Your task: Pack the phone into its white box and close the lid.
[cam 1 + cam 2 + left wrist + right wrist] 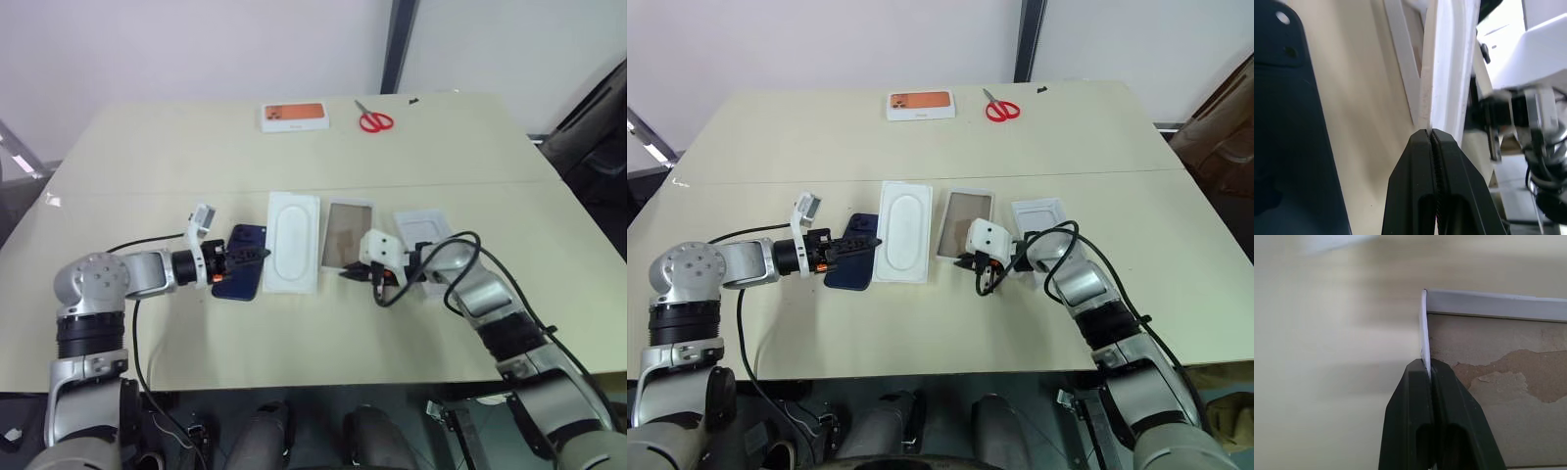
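Desk [294, 343] centre: the white box [350, 233] lies empty, its wall pinched by the closed right pincer [351, 273]. Left of it, the closed left pincer [257, 256] nips the white insert [292, 242], beside the phone [241, 275]. Preparation stage, judged; next calls for releasing and grasping the phone.

Left pincer [1431, 133] closed on white insert [1449, 73] edge; phone [1288, 127] beside it on worktop [1366, 127].

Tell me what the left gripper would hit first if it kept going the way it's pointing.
Probably nothing new: the left gripper is already shut on the near edge of the flat white insert. Pushing on would shove that insert toward the white box beside it, though the depth is unclear.
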{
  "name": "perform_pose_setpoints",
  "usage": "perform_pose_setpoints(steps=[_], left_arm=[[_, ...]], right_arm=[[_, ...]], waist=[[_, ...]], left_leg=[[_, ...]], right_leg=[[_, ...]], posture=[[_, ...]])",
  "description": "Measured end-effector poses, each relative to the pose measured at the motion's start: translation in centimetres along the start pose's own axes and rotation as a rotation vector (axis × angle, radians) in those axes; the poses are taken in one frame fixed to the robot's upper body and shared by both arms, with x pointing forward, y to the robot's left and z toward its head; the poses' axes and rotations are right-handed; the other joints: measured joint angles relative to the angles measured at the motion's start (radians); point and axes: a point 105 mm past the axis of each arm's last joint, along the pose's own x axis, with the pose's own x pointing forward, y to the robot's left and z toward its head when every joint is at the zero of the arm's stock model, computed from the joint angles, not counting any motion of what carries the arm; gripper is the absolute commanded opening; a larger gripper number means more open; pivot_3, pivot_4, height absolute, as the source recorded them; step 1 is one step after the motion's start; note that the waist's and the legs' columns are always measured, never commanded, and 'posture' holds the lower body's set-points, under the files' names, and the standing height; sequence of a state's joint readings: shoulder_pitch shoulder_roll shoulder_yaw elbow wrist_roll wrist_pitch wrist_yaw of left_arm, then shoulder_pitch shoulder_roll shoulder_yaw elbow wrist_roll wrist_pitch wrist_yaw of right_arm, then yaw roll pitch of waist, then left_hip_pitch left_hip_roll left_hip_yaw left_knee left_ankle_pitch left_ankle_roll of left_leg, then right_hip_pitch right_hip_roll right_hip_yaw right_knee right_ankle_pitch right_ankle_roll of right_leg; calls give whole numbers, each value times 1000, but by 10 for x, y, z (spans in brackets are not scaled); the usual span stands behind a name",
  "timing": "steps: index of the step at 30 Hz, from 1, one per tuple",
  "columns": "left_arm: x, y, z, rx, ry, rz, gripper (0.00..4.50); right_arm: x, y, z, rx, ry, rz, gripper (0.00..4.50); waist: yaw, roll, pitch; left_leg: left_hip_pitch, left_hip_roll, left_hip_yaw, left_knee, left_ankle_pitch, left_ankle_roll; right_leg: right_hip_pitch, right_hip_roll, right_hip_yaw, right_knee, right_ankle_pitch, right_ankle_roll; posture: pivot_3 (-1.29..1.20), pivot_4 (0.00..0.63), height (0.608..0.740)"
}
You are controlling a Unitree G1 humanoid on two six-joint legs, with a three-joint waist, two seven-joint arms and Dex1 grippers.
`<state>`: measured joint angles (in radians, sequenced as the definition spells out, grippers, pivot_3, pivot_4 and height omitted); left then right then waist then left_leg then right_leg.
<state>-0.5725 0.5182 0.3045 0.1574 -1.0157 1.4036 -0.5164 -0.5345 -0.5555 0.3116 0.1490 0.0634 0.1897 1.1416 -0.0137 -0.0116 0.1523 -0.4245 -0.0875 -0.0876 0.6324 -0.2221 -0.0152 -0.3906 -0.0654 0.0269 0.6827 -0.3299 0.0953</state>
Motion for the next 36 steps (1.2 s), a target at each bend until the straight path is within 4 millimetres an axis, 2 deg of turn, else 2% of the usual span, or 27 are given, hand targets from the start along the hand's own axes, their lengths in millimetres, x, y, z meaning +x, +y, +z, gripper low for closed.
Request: perform_pose_setpoints(steps=[6, 12, 15, 19, 22, 25, 31, 36], left_arm=[[11, -13, 2, -41, -23, -65, 0], [24, -18, -11, -57, 11, -71, 0], [26, -17, -18, -64, 15, -62, 0], [26, -14, -23, -72, 19, -44, 0], [25, -13, -21, -73, 5, -35, 0], [27, -13, -21, -78, -2, -32, 0], [36, -12, -25, -93, -4, -21, 0], [44, -12, -29, -98, -3, -18, 0]], right_arm=[[-1, 29, 13, -39, -50, 66, 26], [2, 35, 15, -30, -59, 46, 26], [3, 34, 18, -36, -68, 32, 935], [3, 31, 18, -32, -64, 9, 2868], [-1, 30, 18, -29, -59, 1, 2868], [-12, 26, 19, -29, -64, -21, 2868], [-71, -10, 2, 22, -9, -212, 2868], [-77, -12, -13, 50, 6, -245, 2868]], waist=[[1, 0, 0], [0, 0, 0], [0, 0, 0], [3, 0, 0], [3, 0, 0], [4, -1, 0], [5, -1, 0], [1, -1, 0]], left_leg=[[0, 0, -1, 1, 0, 0], [0, 0, -1, 0, 0, 0], [0, 0, -1, 0, 0, 0], [0, 0, -1, 1, 0, 0], [0, 0, -1, 1, 0, 0], [0, 0, -1, 1, 0, 0], [0, 0, -1, 1, 0, 0], [0, 0, 0, 0, 0, 0]], right_leg=[[0, 0, 0, 0, 0, 0], [0, 0, 0, 1, 0, 0], [0, 0, 0, 0, 0, 0], [0, 0, 0, 0, 0, 0], [0, 0, 0, 0, 0, 0], [0, 0, 0, 0, 0, 0], [1, 0, -1, 0, 0, 0], [1, 0, 0, 0, 0, 0]], posture=[[0, 150, 734], [0, 150, 734], [0, 150, 734], [0, 150, 734], [0, 150, 734], [0, 150, 734], [0, 150, 734], [0, 150, 734]])
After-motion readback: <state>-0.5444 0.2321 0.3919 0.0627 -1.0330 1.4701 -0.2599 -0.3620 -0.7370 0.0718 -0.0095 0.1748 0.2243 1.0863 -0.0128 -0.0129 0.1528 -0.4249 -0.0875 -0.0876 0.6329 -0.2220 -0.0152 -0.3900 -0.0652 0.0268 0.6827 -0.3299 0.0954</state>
